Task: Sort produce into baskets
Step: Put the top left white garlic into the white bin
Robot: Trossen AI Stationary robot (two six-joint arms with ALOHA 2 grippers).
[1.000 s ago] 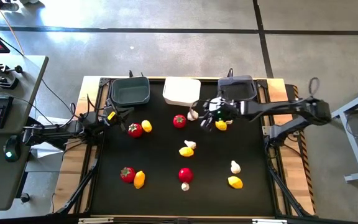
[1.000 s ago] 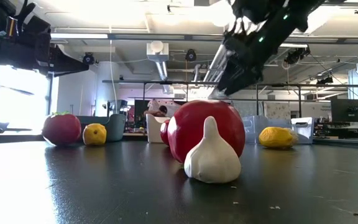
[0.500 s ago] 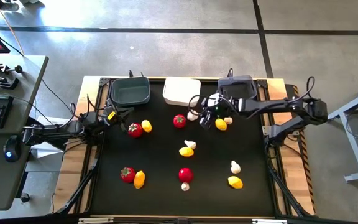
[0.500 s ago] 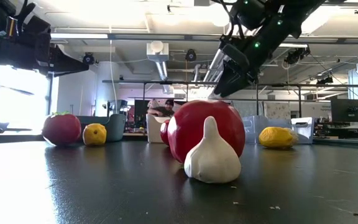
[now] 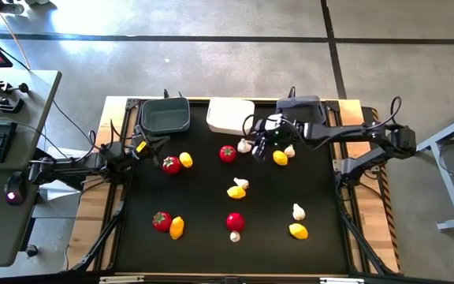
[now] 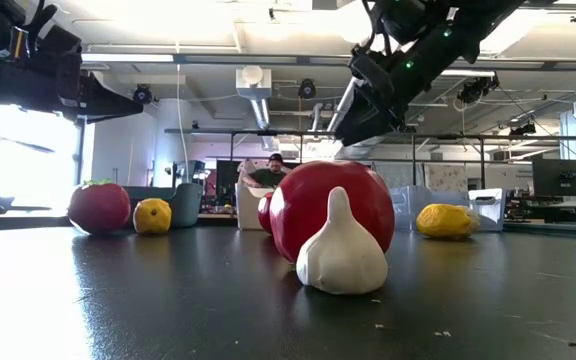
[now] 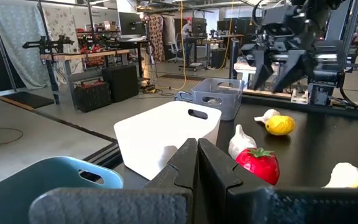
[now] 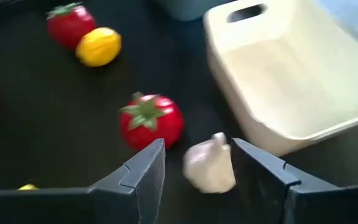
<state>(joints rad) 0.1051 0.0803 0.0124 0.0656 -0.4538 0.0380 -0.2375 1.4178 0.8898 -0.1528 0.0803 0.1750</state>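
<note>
Along the table's far edge, the dark grey basket (image 5: 165,115), white basket (image 5: 229,115) and second grey basket (image 5: 300,110) look empty; all produce lies loose. Left gripper (image 5: 138,147) waits, jaws together. Right gripper (image 5: 262,142) hovers, jaws apart, over a garlic bulb (image 8: 210,164) beside the white basket.

Three baskets line the far edge of the desk (image 5: 321,197): a dark grey basket (image 5: 165,115), a white basket (image 5: 229,115) beside it, and another dark grey basket (image 5: 302,108); the white one looks empty. Near the white basket lie a garlic bulb (image 5: 245,146), a red tomato (image 5: 227,153) and a lemon (image 5: 280,158). Farther from it, tomatoes, lemons and garlic bulbs lie scattered in pairs
</note>
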